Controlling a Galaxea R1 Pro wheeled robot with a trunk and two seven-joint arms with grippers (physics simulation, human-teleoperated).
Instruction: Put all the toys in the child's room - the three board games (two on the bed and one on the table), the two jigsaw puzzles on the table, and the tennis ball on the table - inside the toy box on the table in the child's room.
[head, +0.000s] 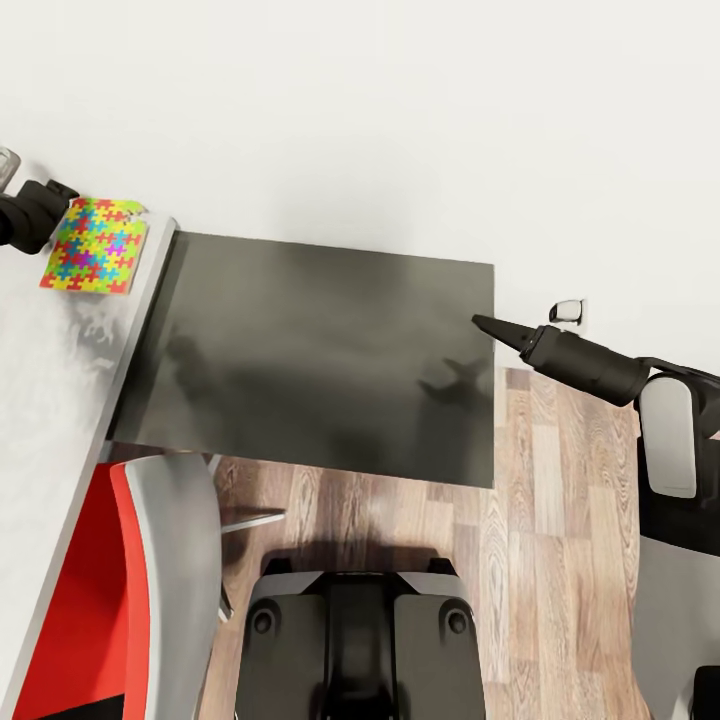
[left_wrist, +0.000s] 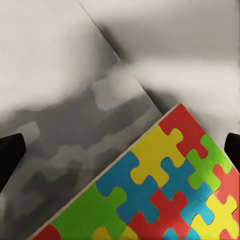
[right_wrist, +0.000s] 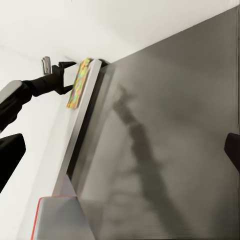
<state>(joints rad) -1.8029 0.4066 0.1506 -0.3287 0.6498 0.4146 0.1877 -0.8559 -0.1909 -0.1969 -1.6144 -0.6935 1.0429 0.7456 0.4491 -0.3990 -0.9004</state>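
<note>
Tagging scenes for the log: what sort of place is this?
Likely a child's room or study corner: a bright jigsaw puzzle on a pale table, a red and grey chair, wood floor.

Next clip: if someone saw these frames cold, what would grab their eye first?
Probably the bright multicoloured jigsaw puzzle, a flat square lying at the far corner of the pale grey table, with the left gripper right at its edge. Next, the broad dark-topped cabinet in the middle, beside the table. The red-and-grey chair sits near the table's front edge, and the right gripper hovers over the cabinet's right side.
</note>
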